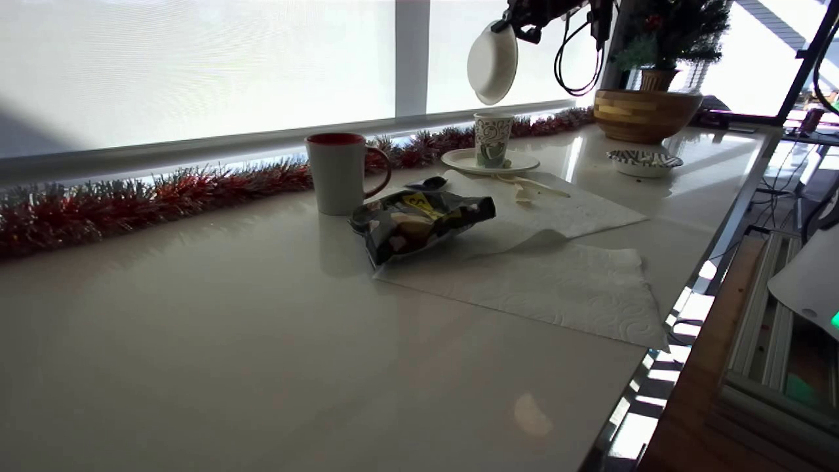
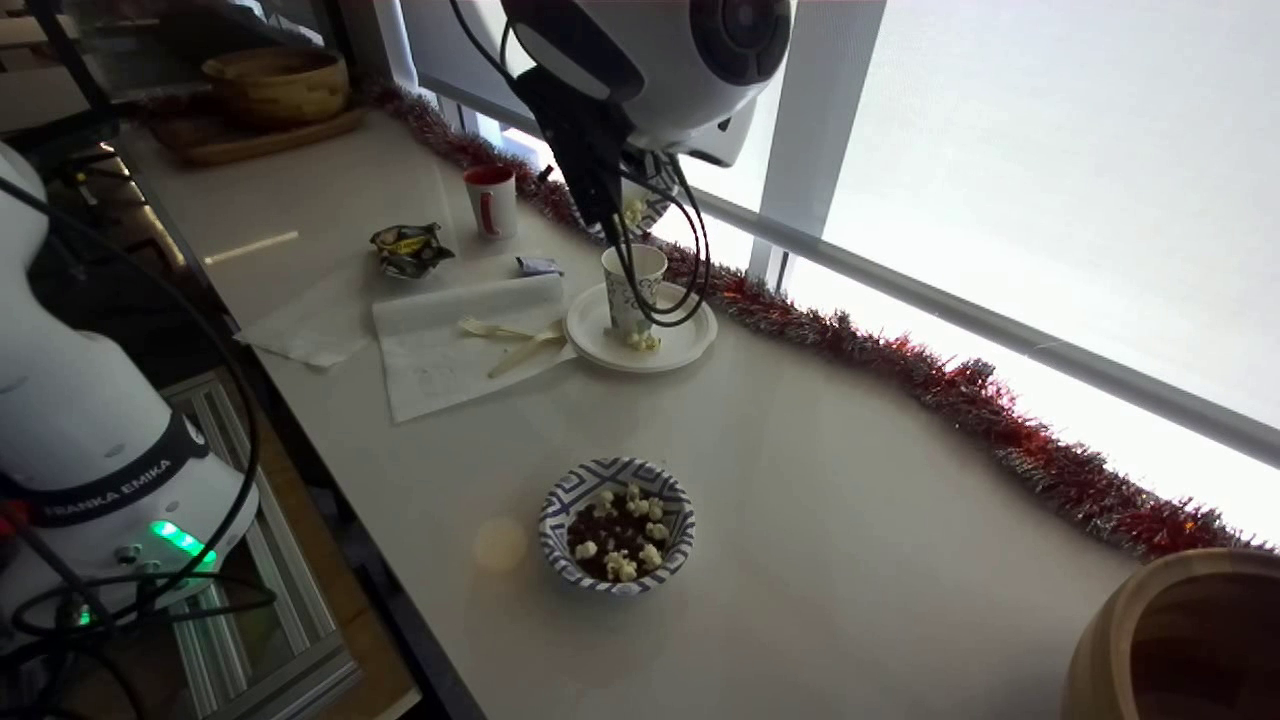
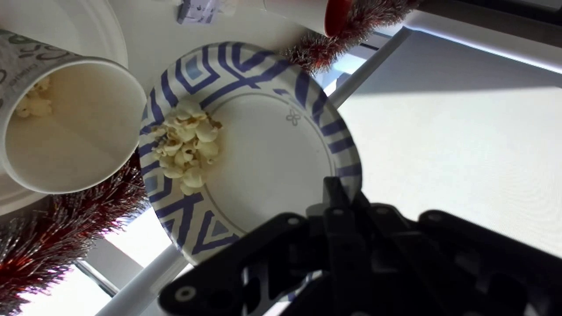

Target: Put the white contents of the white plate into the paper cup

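The white plate [image 1: 491, 65] is a shallow paper dish, plain outside and blue-patterned inside in the wrist view [image 3: 272, 149]. My gripper [image 3: 346, 191] is shut on its rim and holds it steeply tilted above the paper cup [image 1: 492, 141]. White popcorn [image 3: 189, 147] is bunched on the plate's low side, towards the cup; it also shows in an exterior view [image 2: 634, 210]. The cup stands upright [image 2: 622, 305] with a printed pattern. In the wrist view a few popcorn pieces lie inside the cup [image 3: 88, 140]. Cables partly cover the plate in an exterior view.
A larger plain plate [image 2: 690, 335] bears the cup, with popcorn [image 2: 642, 341] at its foot. A patterned bowl [image 2: 560, 500] holds popcorn and dark bits. A red-rimmed mug [image 1: 337, 174], snack bag [image 1: 419, 223], napkins, cutlery and wooden bowl [image 1: 645, 115] stand around. Tinsel [image 2: 900, 350] lines the window.
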### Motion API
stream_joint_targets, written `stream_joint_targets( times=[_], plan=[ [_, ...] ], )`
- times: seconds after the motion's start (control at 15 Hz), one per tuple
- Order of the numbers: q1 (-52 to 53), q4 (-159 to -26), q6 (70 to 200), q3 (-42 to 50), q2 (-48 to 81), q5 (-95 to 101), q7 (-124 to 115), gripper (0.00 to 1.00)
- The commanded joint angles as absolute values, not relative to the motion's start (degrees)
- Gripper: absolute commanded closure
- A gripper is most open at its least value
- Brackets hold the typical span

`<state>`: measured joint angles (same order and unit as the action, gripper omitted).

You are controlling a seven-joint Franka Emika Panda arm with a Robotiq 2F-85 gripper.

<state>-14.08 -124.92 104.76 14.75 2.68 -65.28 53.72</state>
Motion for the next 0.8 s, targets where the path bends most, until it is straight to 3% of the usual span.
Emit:
stream_joint_targets(
  times=[0.0, 0.73],
  plan=[
    [-14.3, -124.6, 104.4, 14.5, 3.1, -65.3, 53.7, 0.97],
    [-15.8, -123.7, 99.6, 15.5, 3.8, -66.6, 53.9, 0.99]
  ],
)
